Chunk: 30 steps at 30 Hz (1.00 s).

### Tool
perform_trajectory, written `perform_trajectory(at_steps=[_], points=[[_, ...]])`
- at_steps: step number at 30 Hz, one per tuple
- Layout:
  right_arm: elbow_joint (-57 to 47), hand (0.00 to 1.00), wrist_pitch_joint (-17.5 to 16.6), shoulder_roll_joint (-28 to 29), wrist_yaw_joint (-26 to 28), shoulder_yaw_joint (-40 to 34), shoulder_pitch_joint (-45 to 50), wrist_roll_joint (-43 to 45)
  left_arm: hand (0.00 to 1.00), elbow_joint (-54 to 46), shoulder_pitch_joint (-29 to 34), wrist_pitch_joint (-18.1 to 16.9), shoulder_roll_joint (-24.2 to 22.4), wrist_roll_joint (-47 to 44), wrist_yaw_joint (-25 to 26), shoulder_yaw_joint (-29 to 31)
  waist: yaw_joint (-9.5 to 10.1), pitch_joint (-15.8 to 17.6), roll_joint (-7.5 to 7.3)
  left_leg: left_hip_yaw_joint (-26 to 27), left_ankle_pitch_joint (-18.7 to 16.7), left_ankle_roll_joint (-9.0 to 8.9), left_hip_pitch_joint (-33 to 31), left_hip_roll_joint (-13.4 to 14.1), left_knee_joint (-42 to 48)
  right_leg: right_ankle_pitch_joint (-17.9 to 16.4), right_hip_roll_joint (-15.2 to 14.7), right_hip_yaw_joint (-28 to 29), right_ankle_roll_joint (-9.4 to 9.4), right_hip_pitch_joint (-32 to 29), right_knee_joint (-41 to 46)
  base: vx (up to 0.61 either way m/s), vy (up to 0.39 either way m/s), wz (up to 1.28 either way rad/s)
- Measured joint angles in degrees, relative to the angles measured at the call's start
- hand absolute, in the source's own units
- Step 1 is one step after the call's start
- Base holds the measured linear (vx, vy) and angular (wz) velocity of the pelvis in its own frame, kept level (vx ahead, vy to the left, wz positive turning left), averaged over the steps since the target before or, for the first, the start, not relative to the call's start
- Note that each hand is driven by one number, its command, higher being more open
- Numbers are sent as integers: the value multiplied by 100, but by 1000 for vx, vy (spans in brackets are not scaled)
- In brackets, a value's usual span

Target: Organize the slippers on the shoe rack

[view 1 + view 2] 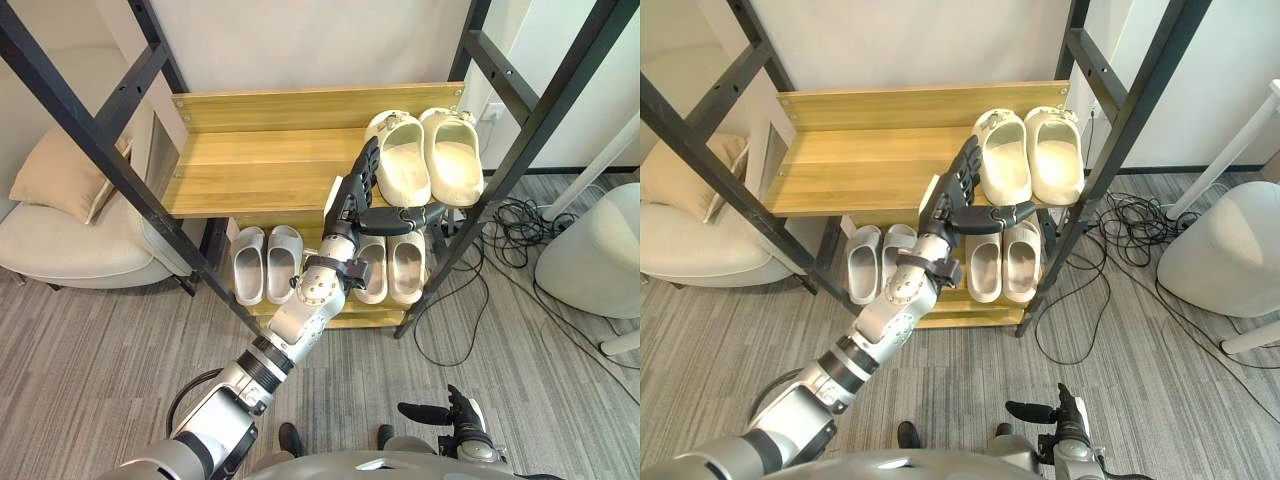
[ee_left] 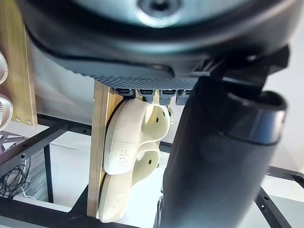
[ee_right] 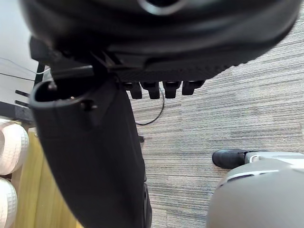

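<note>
Reaching up to the rack [image 1: 260, 160], the left hand [image 1: 348, 200] lies with its fingers straight along the near side of the cream pair [image 1: 405, 165]. Its thumb stretches out below the heels, and it grasps nothing. That pair sits at the right end of the rack's top shelf, toes to the wall. On the rack's bottom shelf stand a white pair [image 1: 283, 262] at the left and a second pair [image 1: 406, 268] below the cream one. All three look placed, so I judge the step to be squaring the cream pair. The next move calls for a light sideways press, or a clean withdrawal that drags no heel off the rack's edge. The right hand [image 1: 462, 420] hangs low in front of the rack. Left of the rack is an armchair [image 1: 70, 250] with a cushion [image 1: 60, 175]. Right of it are cables [image 1: 505, 225] on the grey carpet [image 1: 100, 350] and a pale rounded seat [image 1: 590, 250].

From the left wrist, the fingertips [image 2: 152, 96] meet the nearer slipper's side, uncurled.

From the right wrist, that hand's fingers are released over the carpet, holding nothing.
</note>
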Motion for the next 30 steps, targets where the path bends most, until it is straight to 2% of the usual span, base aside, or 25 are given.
perform_trajectory(at_steps=[8,12,13,18,22,26,30], points=[[0,100,0,22,-1,-3,-12,5,100,26,-22,19,89,204,-51,130,31,-1,-1,30,0,1,3,1,0,33,0,30,9,-2,-29,-9,7,-2],[0,100,-1,21,2,3,-16,5,100,-239,72,47,332,429,-73,178,37,0,-1,-1,0,0,1,2,1,32,1,14,10,1,-29,4,0,1],[1,100,-3,10,16,7,7,4,100,-681,270,52,459,436,-118,225,62,-2,1,-23,1,1,-12,4,9,31,-1,-3,11,0,-26,12,2,5],[32,100,-3,-25,95,12,47,-1,100,-2035,743,5,489,388,-386,167,233,-13,6,-81,17,13,-40,-16,31,22,-21,-46,14,12,-3,5,8,7],[154,100,1,-40,170,30,46,-4,100,-2706,1160,-105,488,-239,-874,-340,273,-164,41,-245,73,66,-91,-47,27,-48,-61,-191,11,3,113,-30,10,19],[251,100,13,-89,218,77,66,-7,100,-2758,1653,-77,530,-650,-1453,-958,348,-298,90,-336,93,94,-61,-77,1,-145,-103,-257,29,-4,272,-60,13,14],[278,100,46,-137,286,256,56,-24,100,-2585,2332,133,927,-1049,-2169,-1592,369,-324,61,-454,109,95,36,-86,-1,-235,-108,-391,3,102,363,-46,-1,15]])
